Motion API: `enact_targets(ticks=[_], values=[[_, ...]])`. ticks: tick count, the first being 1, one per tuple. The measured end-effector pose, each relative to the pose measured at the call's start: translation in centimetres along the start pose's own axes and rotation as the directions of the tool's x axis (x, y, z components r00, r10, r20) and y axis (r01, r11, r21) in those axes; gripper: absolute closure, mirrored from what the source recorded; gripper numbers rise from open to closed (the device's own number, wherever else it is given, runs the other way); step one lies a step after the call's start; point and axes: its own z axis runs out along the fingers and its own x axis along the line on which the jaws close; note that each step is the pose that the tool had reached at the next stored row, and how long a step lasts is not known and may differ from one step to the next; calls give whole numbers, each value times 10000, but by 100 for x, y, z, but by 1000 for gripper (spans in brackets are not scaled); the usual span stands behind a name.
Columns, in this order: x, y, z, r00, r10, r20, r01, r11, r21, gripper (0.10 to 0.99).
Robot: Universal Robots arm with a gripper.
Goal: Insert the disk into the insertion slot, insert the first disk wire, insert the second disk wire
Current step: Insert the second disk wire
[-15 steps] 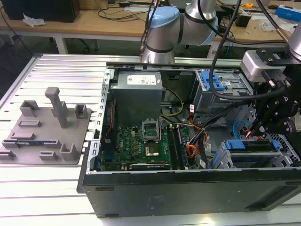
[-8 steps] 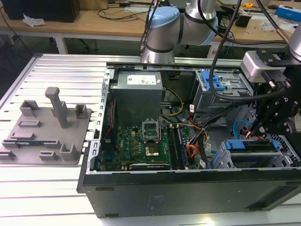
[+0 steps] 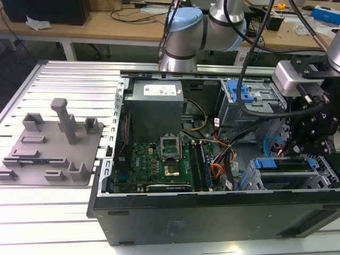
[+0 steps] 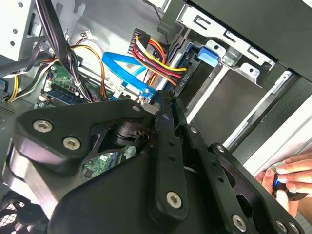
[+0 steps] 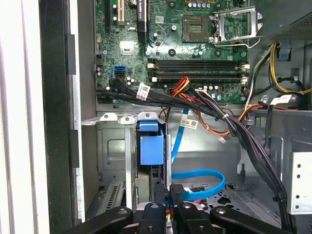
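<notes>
- Jaws of the gripper clenched on a black plug trailing red-yellow wires.
- Just beyond, the disk seated in the insertion slot, at the exterior view's lower right; looped blue cable beside.
- Fingers of a person's hand seen in the second wrist view.

Exterior view overlooks the open computer case — both wrist views peer inside, close.

Ribbed aluminium tabletop carrying it all: the open computer case lies on it, and a grey fixture plate sits just beside, toward the exterior view's left.
</notes>
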Motion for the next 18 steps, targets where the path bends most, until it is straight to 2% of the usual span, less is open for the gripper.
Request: enact_targets(ticks=[18], values=[[26, -15, 71, 10000, 3, 26, -3, 10000, -40, 925]])
